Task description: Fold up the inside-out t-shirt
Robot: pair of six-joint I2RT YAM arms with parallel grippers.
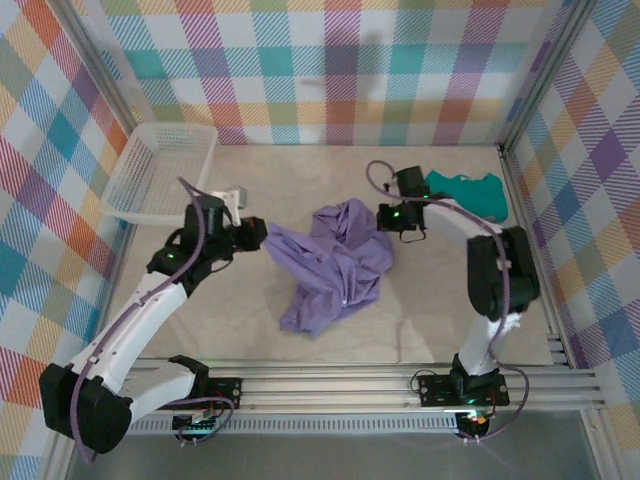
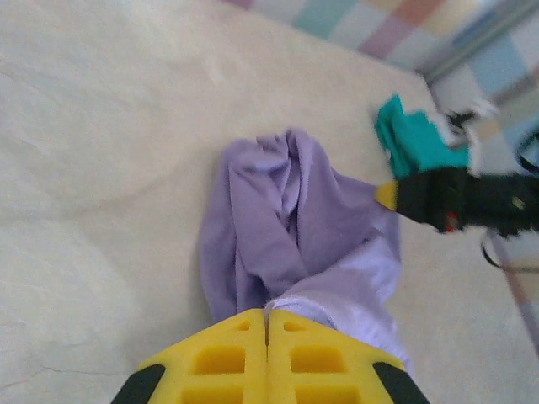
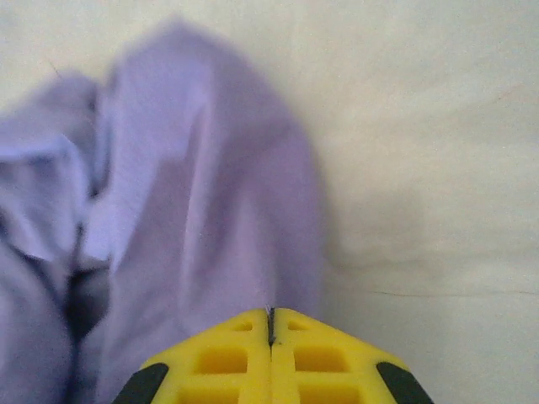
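Observation:
The lavender-purple t-shirt (image 1: 335,265) lies crumpled in the middle of the table, between both grippers. My left gripper (image 1: 262,237) is at the shirt's left end. In the left wrist view its yellow jaws (image 2: 267,313) are pressed together on a pale hem of the t-shirt (image 2: 286,210). My right gripper (image 1: 383,220) is at the shirt's upper right edge. In the right wrist view that gripper (image 3: 270,313) is shut and empty, with the purple t-shirt (image 3: 194,194) just beyond its tip.
A small teal garment (image 1: 468,190) lies at the back right, behind the right arm (image 2: 472,198). A white mesh basket (image 1: 165,130) stands at the back left. Metal frame posts and plaid walls enclose the wooden table (image 1: 250,330).

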